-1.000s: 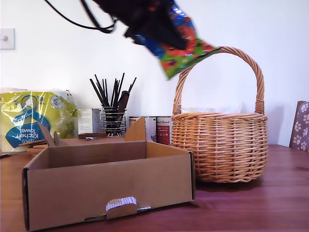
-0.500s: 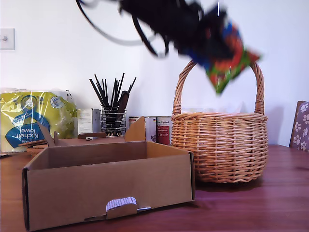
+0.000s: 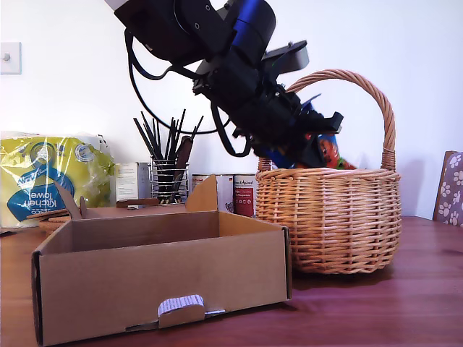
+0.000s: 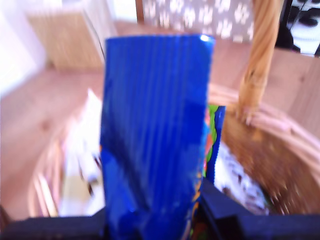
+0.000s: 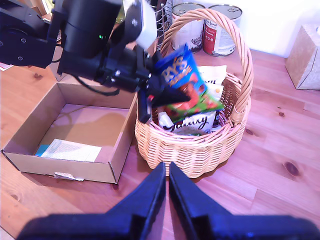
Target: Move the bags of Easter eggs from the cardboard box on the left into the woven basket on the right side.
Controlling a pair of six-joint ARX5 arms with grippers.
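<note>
On brown wooden table (image 3: pixel 405 303), white wall behind: my first hand (image 5: pixel 150 97) clamps blue bag (image 5: pixel 182 82); my second hand (image 5: pixel 167 172) closed, empty.

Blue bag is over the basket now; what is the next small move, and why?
Probably open my first gripper and drop it. The blue bag hangs inside the woven basket's rim, under the handle, above bags already lying there. My second gripper is shut and clear.

Arm housing (image 3: pixel 217 43): matte black, blocky, with rounded joints.
Cables (image 3: pixel 145 79): thin, black, looping loose beneath it.
Fingers (image 5: pixel 190 205): black, long, tapering.
Wrist plate (image 5: pixel 142 20): pale grey.
</note>
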